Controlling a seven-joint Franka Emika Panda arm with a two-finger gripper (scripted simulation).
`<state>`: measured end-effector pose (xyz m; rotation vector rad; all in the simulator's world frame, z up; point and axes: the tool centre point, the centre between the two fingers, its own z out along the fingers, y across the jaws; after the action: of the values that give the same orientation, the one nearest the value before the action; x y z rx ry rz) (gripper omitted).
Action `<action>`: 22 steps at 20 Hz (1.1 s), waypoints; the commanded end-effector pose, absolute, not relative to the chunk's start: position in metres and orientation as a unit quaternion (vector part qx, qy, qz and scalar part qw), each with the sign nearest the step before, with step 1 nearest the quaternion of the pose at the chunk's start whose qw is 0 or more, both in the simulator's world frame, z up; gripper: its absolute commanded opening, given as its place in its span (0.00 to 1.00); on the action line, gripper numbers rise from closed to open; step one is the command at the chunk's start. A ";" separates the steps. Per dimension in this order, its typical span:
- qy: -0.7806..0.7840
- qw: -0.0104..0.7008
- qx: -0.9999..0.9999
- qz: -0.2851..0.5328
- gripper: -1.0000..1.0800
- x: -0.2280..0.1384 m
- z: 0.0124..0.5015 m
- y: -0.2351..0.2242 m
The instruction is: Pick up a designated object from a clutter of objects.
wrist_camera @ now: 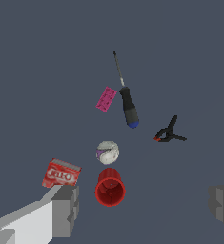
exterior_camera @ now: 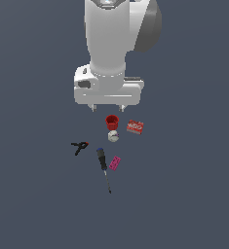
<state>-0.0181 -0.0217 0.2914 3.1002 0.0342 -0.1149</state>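
While the gripper (exterior_camera: 106,109) hangs above the clutter with its 2 fingers (wrist_camera: 61,209) spread and empty, the red box (exterior_camera: 135,127) lies flat just off to one side, beside the red cup (exterior_camera: 111,121). Looks like pre-grasp: shift over, then descend. Plain dark floor (exterior_camera: 33,194), loads of room.

We see open counter (exterior_camera: 33,194) all round the red box (exterior_camera: 135,127) on the exterior view's right — nothing stands there. On its other side the red cup (exterior_camera: 111,121) sits near, with a gap between, and the white ball (exterior_camera: 114,136) just past the cup — our pincer (exterior_camera: 106,109) hangs spread wide above.
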 end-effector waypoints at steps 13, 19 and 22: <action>0.029 0.021 0.999 -0.028 0.96 -0.017 0.306 -0.020; 0.044 0.021 0.998 -0.028 0.96 -0.017 0.297 -0.016; 0.064 0.022 0.997 -0.028 0.96 -0.018 0.287 -0.011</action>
<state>-0.0173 -0.0133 0.2922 3.0922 0.1682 -0.0852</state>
